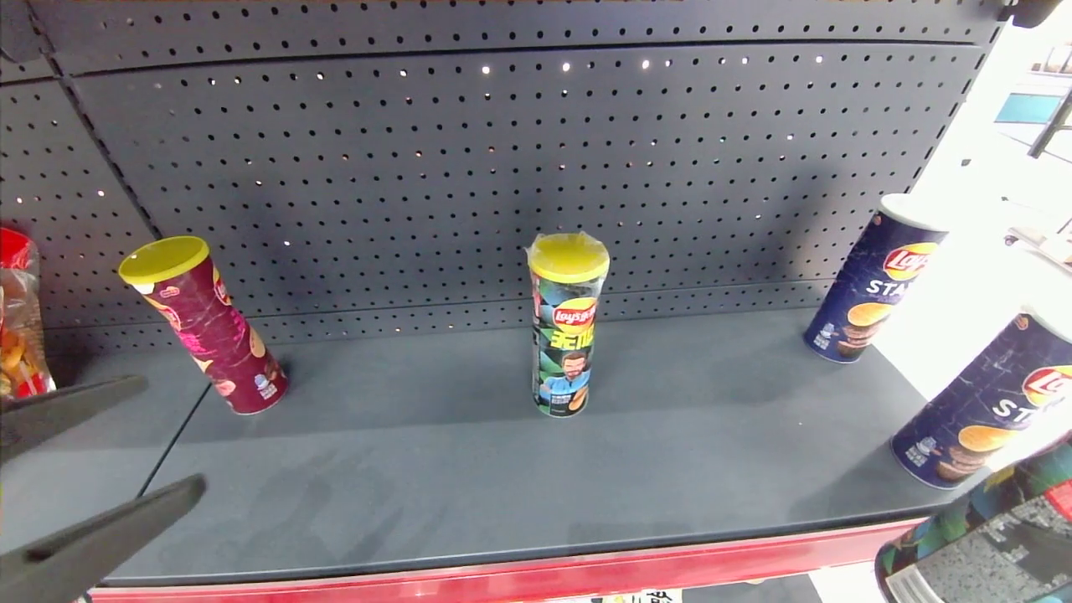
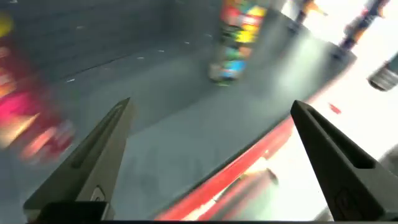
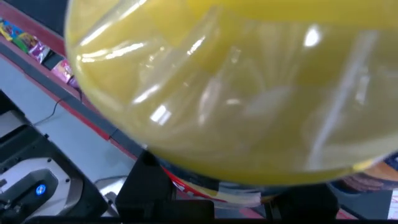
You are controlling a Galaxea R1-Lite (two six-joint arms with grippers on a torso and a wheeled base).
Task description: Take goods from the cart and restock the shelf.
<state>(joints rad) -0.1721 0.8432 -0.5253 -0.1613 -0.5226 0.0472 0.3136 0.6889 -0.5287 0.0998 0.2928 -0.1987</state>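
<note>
On the grey shelf (image 1: 469, 469) stand a maroon chip can (image 1: 209, 331) at the left, a green-and-black chip can with a yellow lid (image 1: 568, 331) in the middle, and two blue chip cans (image 1: 871, 289) (image 1: 984, 406) at the right. My left gripper (image 1: 172, 435) hangs open and empty over the shelf's front left; in the left wrist view it (image 2: 208, 118) faces the middle can (image 2: 236, 43). My right gripper (image 3: 224, 196) is shut on another green-and-black chip can (image 1: 988, 536), held tilted below the shelf's front right corner. Its yellow lid (image 3: 236, 81) looms close.
A perforated back panel (image 1: 502, 167) closes the shelf behind the cans. A red strip (image 1: 502, 574) runs along the shelf's front edge. A snack bag (image 1: 17, 322) sits at the far left. Wide free gaps lie between the standing cans.
</note>
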